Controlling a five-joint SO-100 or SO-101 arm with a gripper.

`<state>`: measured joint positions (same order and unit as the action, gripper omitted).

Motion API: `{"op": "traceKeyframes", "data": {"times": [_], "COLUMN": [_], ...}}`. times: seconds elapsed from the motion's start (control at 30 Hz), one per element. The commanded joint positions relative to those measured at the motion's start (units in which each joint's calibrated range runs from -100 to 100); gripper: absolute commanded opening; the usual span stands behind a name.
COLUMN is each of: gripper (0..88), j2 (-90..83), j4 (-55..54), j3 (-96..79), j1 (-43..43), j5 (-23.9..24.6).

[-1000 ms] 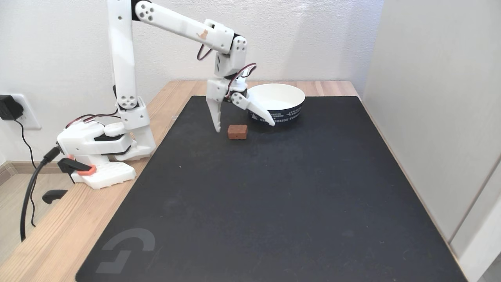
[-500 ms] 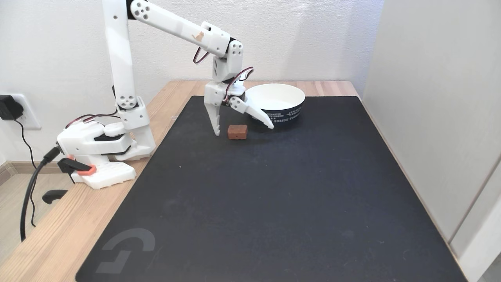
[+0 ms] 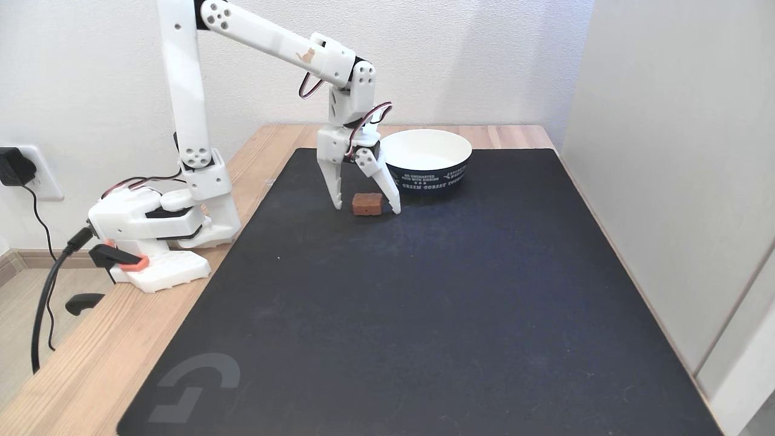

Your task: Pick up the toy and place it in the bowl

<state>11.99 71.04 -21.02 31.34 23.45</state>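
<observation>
gripper [image 3: 367, 209] spread astride toy [image 3: 367, 204] | no pinch yet | risk: off-centre close knocks toy toward bowl [image 3: 427, 158]

wooden table [image 3: 91, 363], black mat [image 3: 424, 303], arm base [image 3: 151, 242]

Home room: wall outlet [image 3: 36, 175], wooden desk [image 3: 79, 363].

The toy [image 3: 367, 204] was reddish-brown, the bowl [image 3: 428, 158] white inside and navy with white lettering outside.
</observation>
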Motion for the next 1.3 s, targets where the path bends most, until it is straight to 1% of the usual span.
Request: {"op": "traceKeyframes", "data": {"times": [0.0, 0.13, 0.3, 0.67, 0.7, 0.73, 0.77, 0.8, 0.87, 1.17, 1.27], "gripper": [34.5, 33.7, 23.9, 23.6, 22.5, 20.4, 13.5, 9.7, 4.7, 3.8, 3.8], "j2": [0.31, 0.22, 0.06, 0.14, 0.14, 0.14, 0.14, 0.14, 0.14, -0.61, -0.69], "j4": [-1.61, -1.44, -1.27, -0.93, -0.93, -0.93, -0.93, -0.93, -0.93, -0.85, 0.00], "j3": [-0.39, -0.39, -0.30, -0.75, -0.75, -0.75, -0.75, -0.75, -0.75, 0.34, 6.01], "j1": [-0.01, -0.09, -0.43, -0.60, -0.60, -0.60, -0.60, -0.60, -0.68, -1.77, -1.43], "j5": [-0.43, -0.48, -0.48, -0.48, -0.48, -0.48, -0.48, -0.48, -0.33, -0.48, -0.48]}}
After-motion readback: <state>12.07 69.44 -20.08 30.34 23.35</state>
